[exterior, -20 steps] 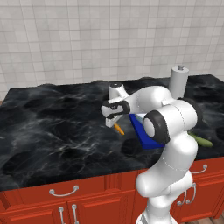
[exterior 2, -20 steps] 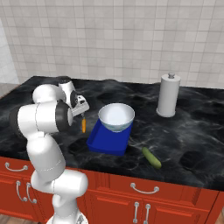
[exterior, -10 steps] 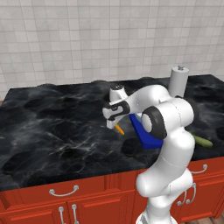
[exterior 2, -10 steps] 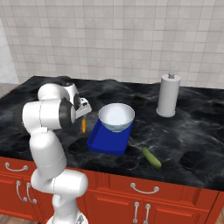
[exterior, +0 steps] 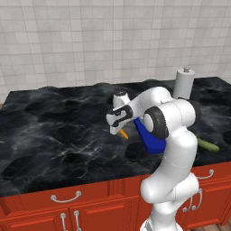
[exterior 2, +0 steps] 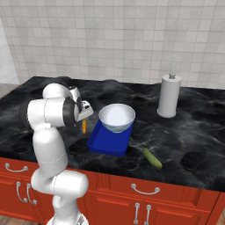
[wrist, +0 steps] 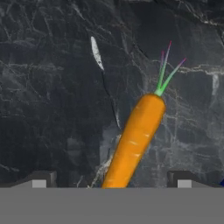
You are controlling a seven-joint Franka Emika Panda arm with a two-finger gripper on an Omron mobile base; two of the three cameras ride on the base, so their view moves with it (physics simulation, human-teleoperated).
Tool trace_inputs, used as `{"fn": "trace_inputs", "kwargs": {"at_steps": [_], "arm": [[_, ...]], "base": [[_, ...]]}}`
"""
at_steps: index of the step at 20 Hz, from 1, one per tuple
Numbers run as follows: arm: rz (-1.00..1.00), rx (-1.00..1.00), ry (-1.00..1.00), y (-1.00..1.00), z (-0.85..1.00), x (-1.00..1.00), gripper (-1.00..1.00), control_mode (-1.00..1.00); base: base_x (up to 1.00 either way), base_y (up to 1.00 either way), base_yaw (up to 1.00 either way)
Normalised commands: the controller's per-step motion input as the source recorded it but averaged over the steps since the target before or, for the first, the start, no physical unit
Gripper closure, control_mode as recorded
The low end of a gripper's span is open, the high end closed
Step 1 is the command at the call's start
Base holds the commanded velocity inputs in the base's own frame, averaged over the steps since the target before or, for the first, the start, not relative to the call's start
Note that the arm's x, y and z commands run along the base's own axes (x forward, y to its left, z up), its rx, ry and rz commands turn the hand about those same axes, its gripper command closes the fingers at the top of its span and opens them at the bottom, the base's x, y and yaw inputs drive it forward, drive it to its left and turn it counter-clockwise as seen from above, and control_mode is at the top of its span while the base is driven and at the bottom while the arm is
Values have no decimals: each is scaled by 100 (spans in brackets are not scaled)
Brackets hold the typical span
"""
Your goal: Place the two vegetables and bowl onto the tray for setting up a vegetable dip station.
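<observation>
- My tool (wrist: 112, 183) hangs low over the carrot (wrist: 135, 140), jaws spread wide and holding nothing; in the hand view one finger tip stands on each side of the carrot's body.
- The carrot lies flat on the dark marble surface (exterior: 58, 131), just beside the near-left side of the blue tray (exterior 2: 107, 141), apart from it. Its green leafy end points away from my hand.
- The white bowl (exterior 2: 117, 117) already sits on the tray, toward its far end, so that part of the job looks done.
- The green cucumber (exterior 2: 152, 158) rests on the surface on the other side of the tray, near the front edge, not touching the tray.
- A tall white roll (exterior 2: 169, 95) stands farther back, well apart from all this; I leave it alone.
- Step in hand, as I judge it: picking up the carrot, the first of the two vegetables.
- Next move, I think: come down a little more so the fingers straddle the carrot's thick middle, then close. It is slim and round, so it could roll or slip if I pinch off-centre.
- After that, lift and carry it sideways to the bare near part of the tray, clear of the bowl.
</observation>
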Motion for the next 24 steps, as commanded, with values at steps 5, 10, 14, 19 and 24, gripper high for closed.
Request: {"fn": "trace_inputs", "kwargs": {"at_steps": [5, 10, 14, 19, 24], "arm": [[0, 0, 0, 0, -22, 15, -100, -100], [0, 0, 0, -1, -20, 14, -100, -100], [0, 0, 0, 0, -17, 16, -100, -100], [0, -1, 0, 0, -14, 18, -100, -100], [0, 0, 0, 0, -13, 17, -100, -100]], "base": [[0, 0, 0], [0, 0, 0], [0, 0, 0], [0, 0, 0], [0, 0, 0]]}}
